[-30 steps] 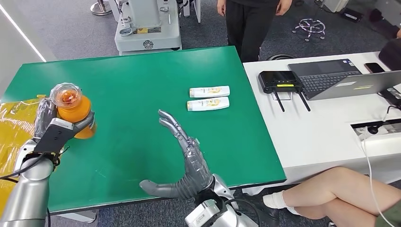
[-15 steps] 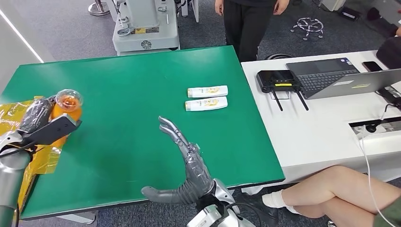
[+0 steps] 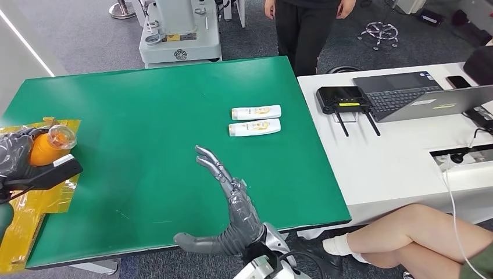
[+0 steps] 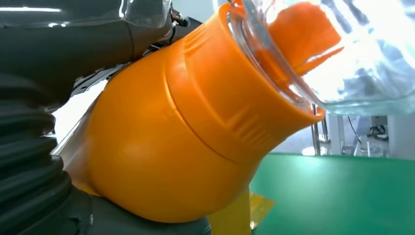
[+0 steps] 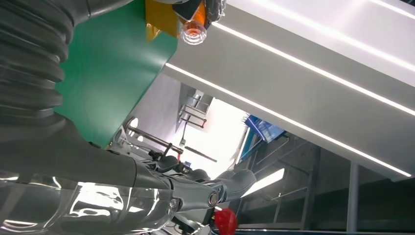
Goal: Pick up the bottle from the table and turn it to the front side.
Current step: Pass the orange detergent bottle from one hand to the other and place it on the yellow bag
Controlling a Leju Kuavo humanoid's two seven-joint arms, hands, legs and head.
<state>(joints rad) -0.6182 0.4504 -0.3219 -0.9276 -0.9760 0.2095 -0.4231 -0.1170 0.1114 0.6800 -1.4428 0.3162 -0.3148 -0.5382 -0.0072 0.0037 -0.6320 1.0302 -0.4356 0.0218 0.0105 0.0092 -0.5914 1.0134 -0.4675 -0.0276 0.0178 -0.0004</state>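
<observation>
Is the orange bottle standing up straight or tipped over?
Tipped. The left hand holds the orange bottle tilted, its clear cap leaning sideways over the yellow sheet, not pointing straight up.

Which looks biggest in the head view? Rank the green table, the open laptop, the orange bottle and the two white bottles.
1. Green table, by far the largest.
2. Open laptop.
3. Orange bottle in the left hand, partly hidden and nearer the camera, so its rank is unsure.
4. The two white bottles look alike; no ranking between them.
</observation>
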